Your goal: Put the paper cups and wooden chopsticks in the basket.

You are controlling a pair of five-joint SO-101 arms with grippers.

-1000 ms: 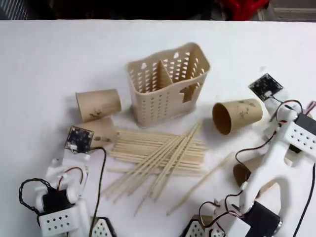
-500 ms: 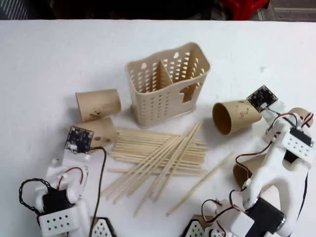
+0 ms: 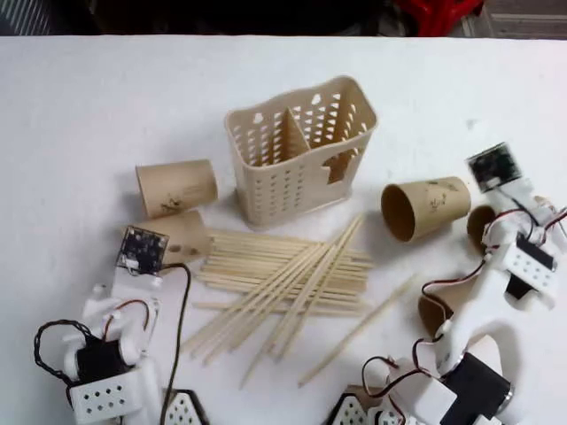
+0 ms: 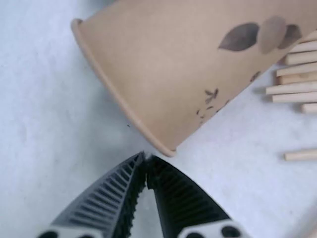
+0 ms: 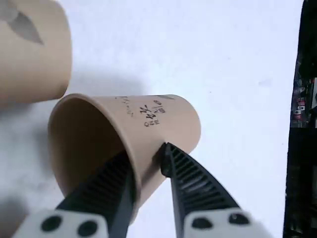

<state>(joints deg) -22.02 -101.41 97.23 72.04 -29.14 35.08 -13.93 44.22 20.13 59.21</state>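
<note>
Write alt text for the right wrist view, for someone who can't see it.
A black ribbed end effector grips the wall of a tan paper cup on its side, one finger inside the mouth, one outside. A second tan paper cup lies beside it on the white table.

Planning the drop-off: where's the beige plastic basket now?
The beige plastic basket stands upright mid-table in the high view, just beyond the wooden chopstick pile.

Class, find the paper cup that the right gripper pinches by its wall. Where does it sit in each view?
High view: pinched cup at the right side, just right of the lying cup.
Right wrist view: pinched cup mid-picture, its wall between the fingers of the right gripper.
Left wrist view: a different cup, beside chopsticks.
Shared landmark: the lying cup, in high and right wrist views.
</note>
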